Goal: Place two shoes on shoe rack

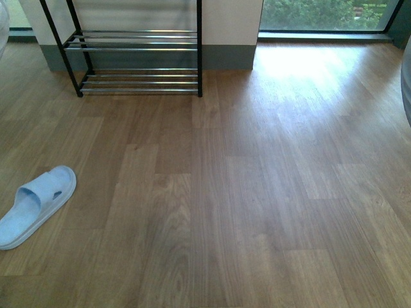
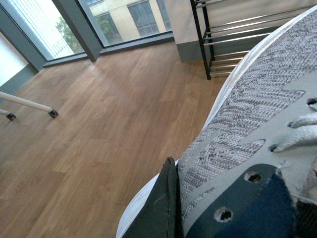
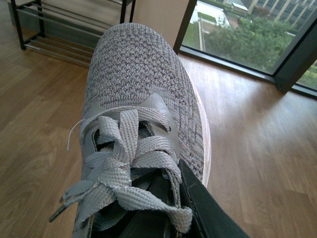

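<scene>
Two sneakers were recorded, one per arm, both carried clear of the floor.

First sneaker (image 2: 247, 114): grey knit upper, smooth grey overlay, navy eyelet panel, white sole. It was held well apart from the shoe rack (image 2: 237, 35), with its long axis running toward the rack.

Left gripper (image 2: 168, 218): one dark finger (image 2: 161, 208) lay flat against the side of the first sneaker. The opposite finger was hidden behind the shoe. The jaws were clenched on that shoe.

Second sneaker (image 3: 141, 74): grey knit upper, flat grey laces, white sole edge. It was held well apart from the shoe rack (image 3: 54, 52), toe toward it.

Right gripper (image 3: 183, 218): one black finger (image 3: 208, 208) pressed against the outer collar of the second sneaker, the other out of sight inside the shoe. The jaws grasped that shoe.

Shoe rack (image 1: 138, 45): an open tiered rack with a thin black metal frame and shelves of parallel chrome bars. It stood against a white wall (image 1: 228, 19). Neither sneaker touched it.

Slipper (image 1: 35, 205): a light blue open-toed slide. It lay sole down, well apart from the rack, to the rack's left and nearer the robot.

Floor (image 1: 257, 192): brown wood-effect planks, running up to the rack's feet.

Window (image 1: 321, 13): large, dark-framed, just right of the rack, with greenery outside.
</scene>
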